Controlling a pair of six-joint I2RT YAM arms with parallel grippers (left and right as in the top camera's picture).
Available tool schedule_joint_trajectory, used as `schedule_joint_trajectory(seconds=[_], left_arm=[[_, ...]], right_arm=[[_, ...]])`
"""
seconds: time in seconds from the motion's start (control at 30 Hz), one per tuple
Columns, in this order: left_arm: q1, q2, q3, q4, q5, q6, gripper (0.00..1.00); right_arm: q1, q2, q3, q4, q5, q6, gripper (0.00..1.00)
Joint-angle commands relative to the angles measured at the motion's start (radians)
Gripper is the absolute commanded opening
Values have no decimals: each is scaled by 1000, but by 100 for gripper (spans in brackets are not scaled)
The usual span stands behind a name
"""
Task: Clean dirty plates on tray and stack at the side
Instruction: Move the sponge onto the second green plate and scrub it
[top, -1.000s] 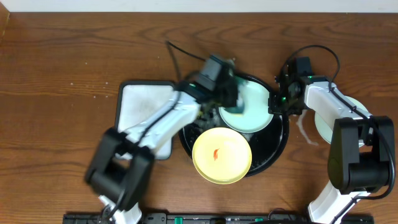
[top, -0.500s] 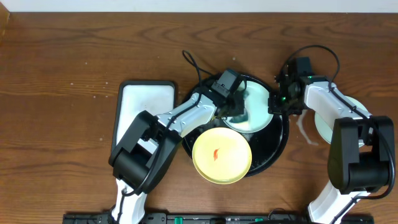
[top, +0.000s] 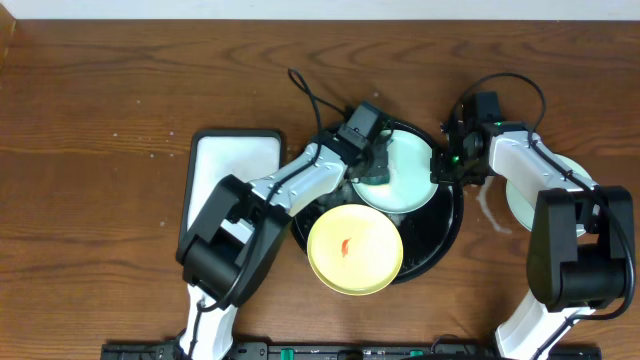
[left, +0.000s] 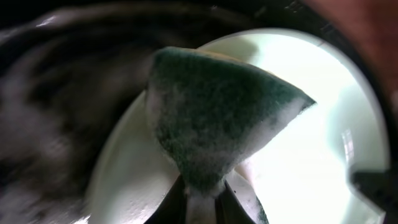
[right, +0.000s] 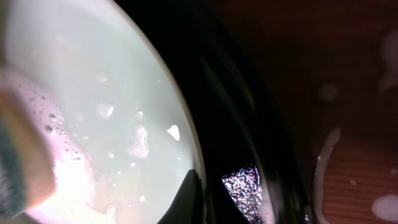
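Observation:
The glossy black tray (top: 448, 232) holds a mint-green plate (top: 412, 172) at its back and a yellow plate (top: 355, 250) with a red-orange smear at its front. My left gripper (top: 378, 168) is shut on a soapy green sponge (left: 217, 118) that presses on the mint plate (left: 311, 155). My right gripper (top: 441, 172) is shut on that plate's right rim (right: 193, 162), one finger above it and one below. The plate's face (right: 93, 93) is wet with foam and shows no smear. The sponge (right: 18, 162) shows at the right wrist view's left edge.
A white rectangular tray (top: 235, 160) lies left of the black tray. Another pale mint plate (top: 515, 205) rests on the table at the right, partly under my right arm. Foam streaks (top: 487, 210) wet the wood beside it.
My left arm has swung and settled, and the sponge has shifted a little on the mint plate. The right gripper has kept its hold on the rim without moving.

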Motion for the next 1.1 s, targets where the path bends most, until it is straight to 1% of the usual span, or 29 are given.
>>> schedule_joint_trajectory(seconds=[0.0, 0.13, 0.3, 0.4, 0.53, 0.6, 0.67, 0.73, 0.93, 1.07], left_arm=[[-50, 55, -3, 47, -32, -39, 7], [-102, 66, -3, 88, -12, -85, 7], [-116, 66, -3, 93, 40, -109, 8], [-101, 66, -3, 13, 139, -133, 7], [-55, 66, -3, -139, 151, -227, 7], [-19, 65, -3, -171, 163, -253, 7], [26, 65, -3, -200, 174, -309, 7], [72, 65, -3, -206, 184, -338, 7], [186, 64, -3, -240, 184, -327, 7], [219, 64, -3, -261, 174, -192, 7]], right_arm=[[3, 18, -4, -12, 16, -27, 1], [3, 18, -4, -13, 18, -27, 1], [3, 18, -4, -12, 18, -27, 1], [3, 18, -4, -12, 18, -27, 1], [3, 18, -4, -11, 18, -27, 1], [3, 18, -4, -8, 18, -27, 1], [3, 18, -4, -5, 18, -27, 1], [3, 18, -4, -3, 18, -27, 1], [3, 18, -4, -3, 18, -27, 1], [3, 18, -4, -3, 18, -26, 1]])
